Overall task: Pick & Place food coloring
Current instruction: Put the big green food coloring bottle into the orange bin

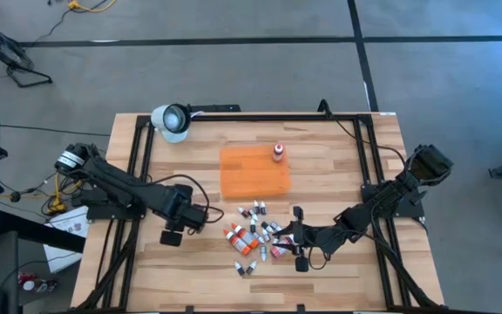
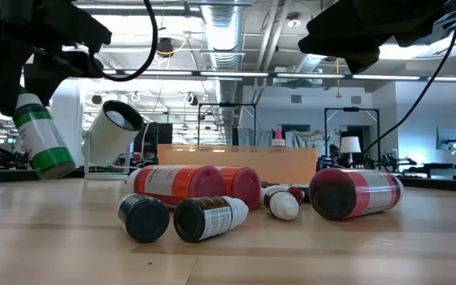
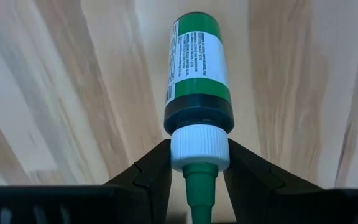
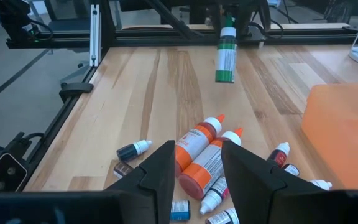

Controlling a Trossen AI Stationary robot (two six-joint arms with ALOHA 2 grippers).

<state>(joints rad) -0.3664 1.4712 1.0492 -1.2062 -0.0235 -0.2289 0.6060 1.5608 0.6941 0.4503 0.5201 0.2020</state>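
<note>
Left claw grips green bottle aloft; right claw seemingly apart, empty.

From above I can't see the green bottle under my left gripper. Its label print is too small to read. Low down, both arm bodies run off the top edge, and the vials beside the right gripper seem to blur together.
</note>
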